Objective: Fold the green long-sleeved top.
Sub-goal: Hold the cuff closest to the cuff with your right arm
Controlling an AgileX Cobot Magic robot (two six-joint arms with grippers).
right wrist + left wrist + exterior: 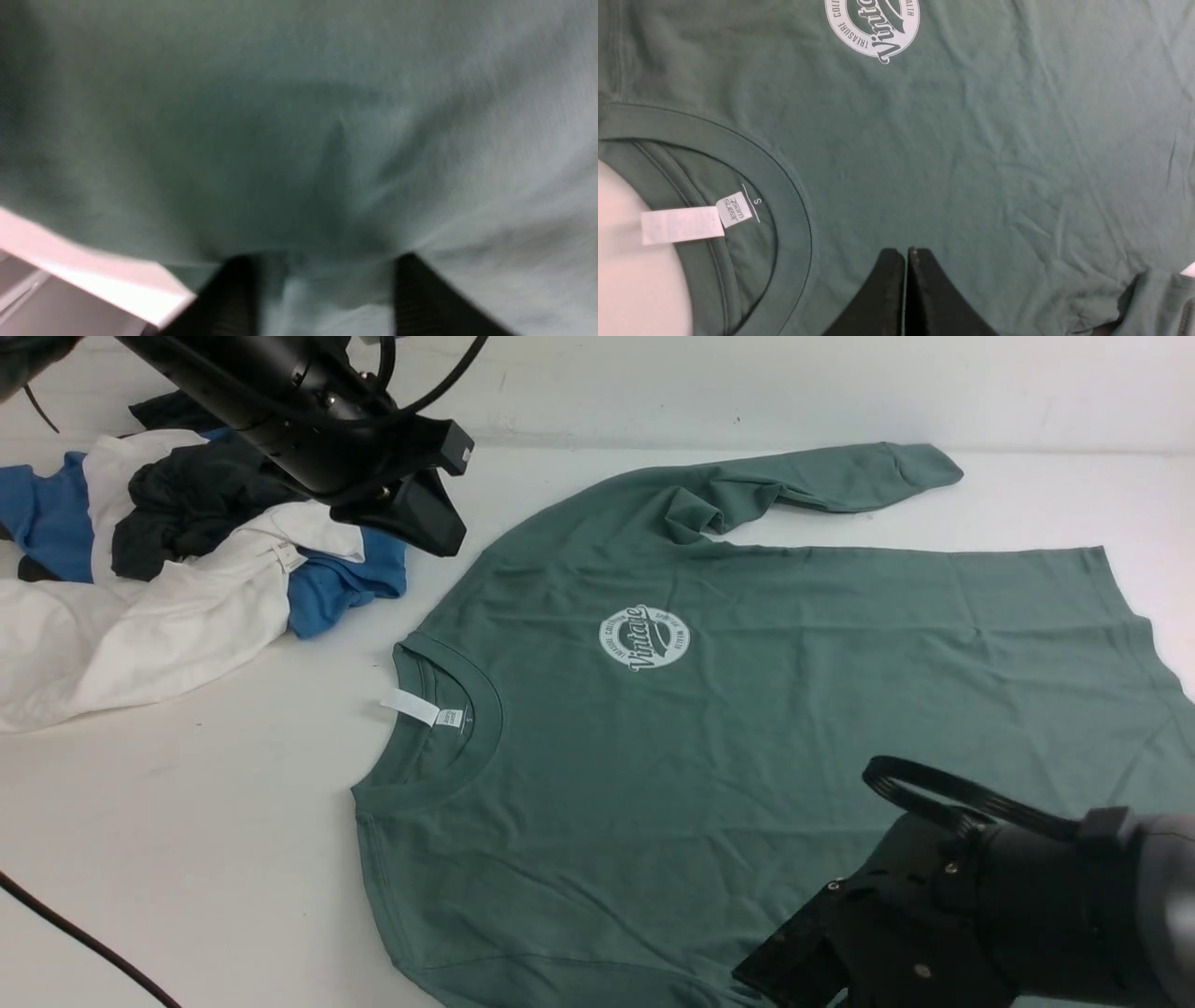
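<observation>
The green long-sleeved top (747, 709) lies flat and face up on the white table, collar toward the left, with its round white logo (644, 637) and white neck tag (411, 707) showing. Its far sleeve (822, 481) is bent along the back edge. My left gripper (446, 534) hangs shut and empty above the table, just beyond the top's far shoulder. The left wrist view shows its shut fingertips (906, 254) above the green cloth (971, 163) beside the collar. My right gripper (322, 261) is low over the near side of the top (299, 116), jaws apart with bunched green fabric between them; the view is blurred.
A pile of white, blue and dark garments (187, 551) lies at the back left. A black cable (84, 943) crosses the near left corner. The table's near edge (93, 280) shows beside the right gripper.
</observation>
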